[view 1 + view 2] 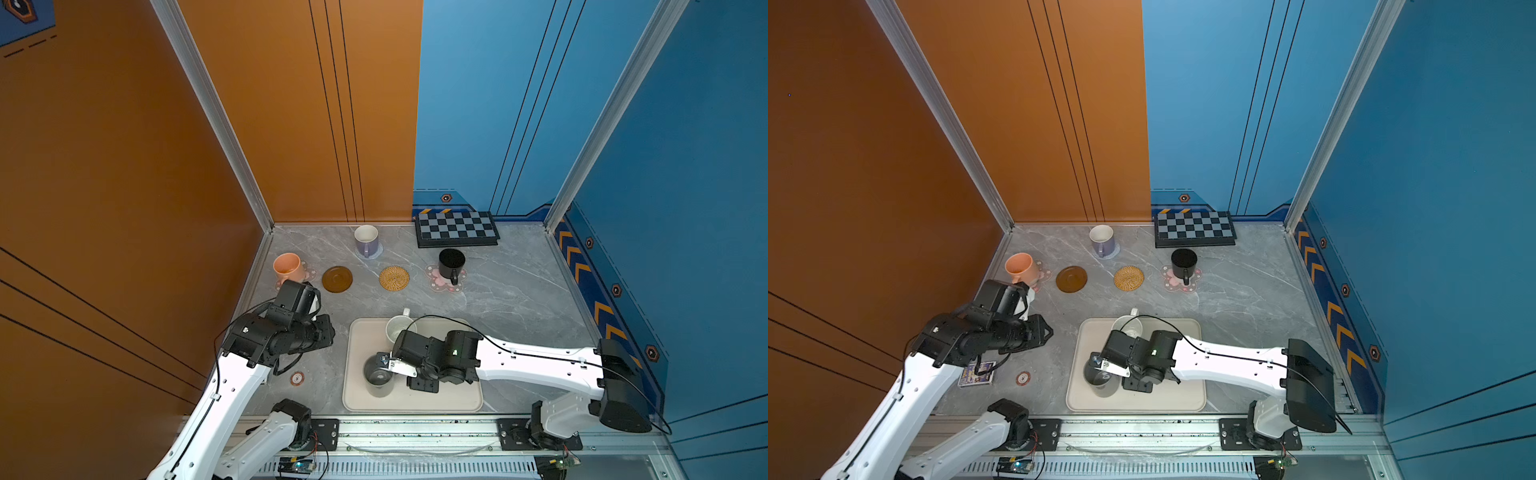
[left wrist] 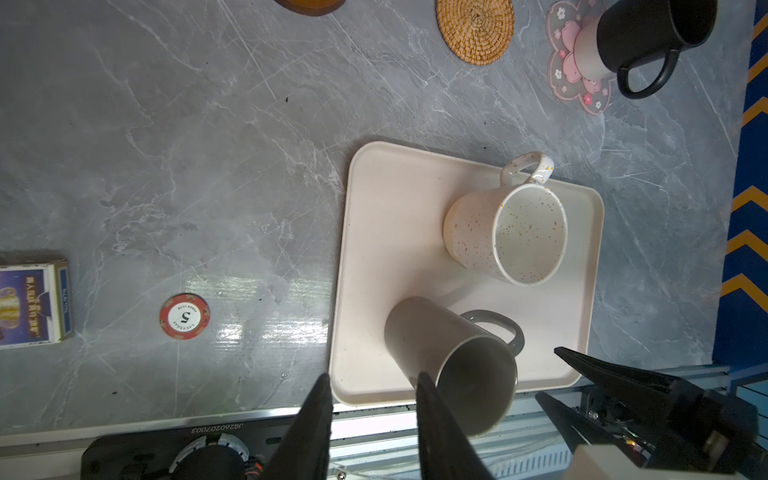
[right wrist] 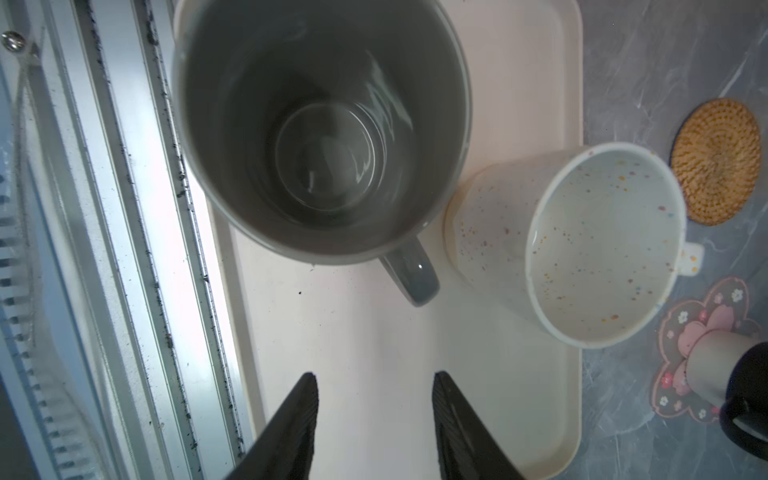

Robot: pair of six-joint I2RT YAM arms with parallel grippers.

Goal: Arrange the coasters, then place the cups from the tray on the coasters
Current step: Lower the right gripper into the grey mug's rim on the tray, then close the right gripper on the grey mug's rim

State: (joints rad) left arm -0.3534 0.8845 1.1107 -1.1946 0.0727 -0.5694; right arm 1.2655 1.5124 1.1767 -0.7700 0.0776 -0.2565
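Tabletop [image 1: 519, 291]: tray [image 1: 415, 401] holds grey mug [image 1: 378, 376] and speckled white mug [image 1: 398, 328]; peach mug [image 1: 286, 268], lavender mug [image 1: 366, 240] and black mug [image 1: 451, 262] each stand on a coaster, so three of five placed. Brown ringed coaster [image 1: 337, 279] and rattan coaster [image 1: 394, 278] lie bare, two cups left. Right pincer [image 3: 375, 378] over the tray near the grey mug's handle, jaws part-open, empty, probably lining up; left pincer [image 2: 372, 376] off-tray, jaws apart, holding nothing

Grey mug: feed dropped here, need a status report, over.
Right gripper open, empty, near grey mug, short of its handle. Left gripper open, empty, off the tray. Grey mug, speckled mug upright on tray. Nothing blocking handle.
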